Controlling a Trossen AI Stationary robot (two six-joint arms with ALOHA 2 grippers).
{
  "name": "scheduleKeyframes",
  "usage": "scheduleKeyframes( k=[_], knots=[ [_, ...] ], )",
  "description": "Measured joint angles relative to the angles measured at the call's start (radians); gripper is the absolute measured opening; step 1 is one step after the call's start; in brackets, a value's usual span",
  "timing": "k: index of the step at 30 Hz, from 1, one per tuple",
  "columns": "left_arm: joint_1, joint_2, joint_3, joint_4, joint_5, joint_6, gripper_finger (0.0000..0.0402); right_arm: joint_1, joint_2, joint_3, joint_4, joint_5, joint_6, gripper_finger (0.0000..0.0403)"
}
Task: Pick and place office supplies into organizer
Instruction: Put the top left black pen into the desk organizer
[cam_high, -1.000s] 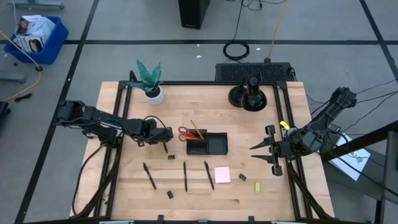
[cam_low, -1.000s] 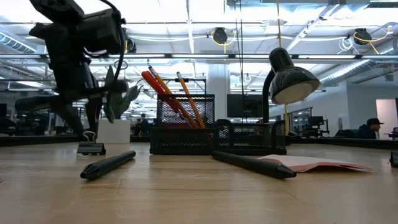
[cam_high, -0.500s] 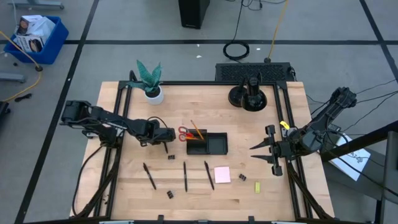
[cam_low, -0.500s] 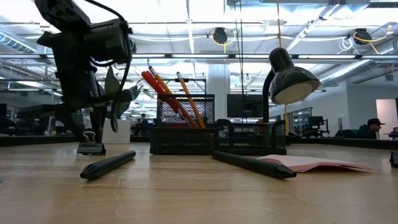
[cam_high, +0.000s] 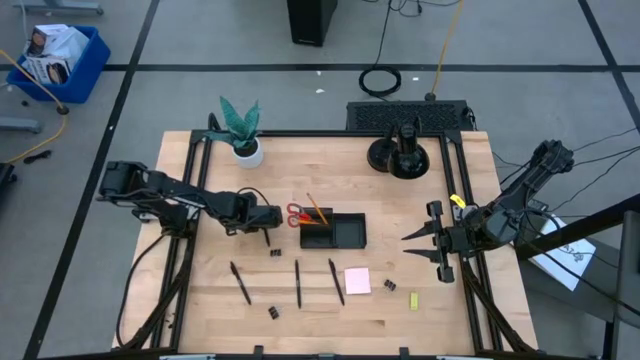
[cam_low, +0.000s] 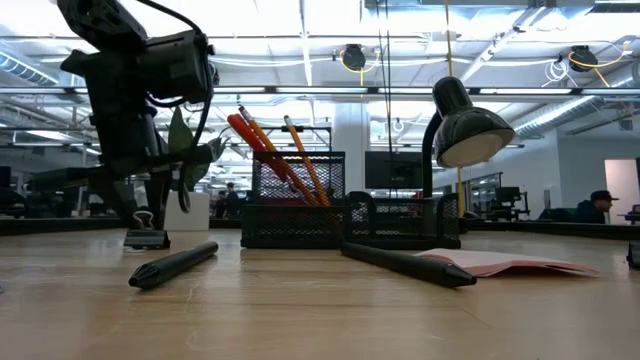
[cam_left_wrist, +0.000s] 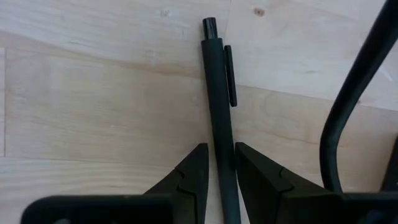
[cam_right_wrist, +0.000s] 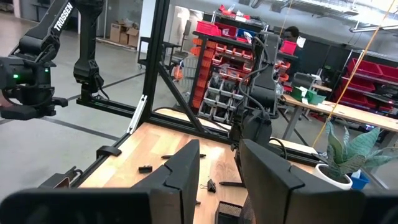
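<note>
Compared with the earlier frames, only the left arm is seen to have shifted: its gripper (cam_high: 266, 232) has been lowered slightly toward the desk and then brought to rest, while the right arm is unchanged. On the left wrist view the left gripper (cam_left_wrist: 220, 163) is shown with its fingers (cam_left_wrist: 191, 171) closed to a narrow gap around a black pen (cam_left_wrist: 219, 112), which lies flat on the desk (cam_high: 420, 215); the pads appear to be touching or nearly touching the barrel, and no lift is visible. The grasp is therefore judged not yet to be set and the pick not yet begun. The right gripper (cam_high: 415, 245) is held with its fingers apart and empty near the right edge of the desk, well apart from the supplies. The organizer stands at mid-desk, with orange pencils (cam_high: 316, 209) and red-handled scissors (cam_high: 296, 214) already leaning in its left compartment. Three further pens (cam_high: 297, 283) are left loose in front of it, together with a pink sticky-note pad (cam_high: 357, 280), binder clips (cam_high: 272, 313) and a small yellow-green piece (cam_high: 414, 301). Most of the task is thus judged to remain, the pen between the left fingers being the item next due for transfer.
</note>
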Motion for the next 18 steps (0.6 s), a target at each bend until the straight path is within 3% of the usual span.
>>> scheduleKeyframes(
  k=[18],
  knots=[
    [0.000,-0.003,-0.002,-0.009,0.001,0.002,0.0086,0.000,0.000,0.000,0.000,0.000,0.002,0.0112]
  ],
)
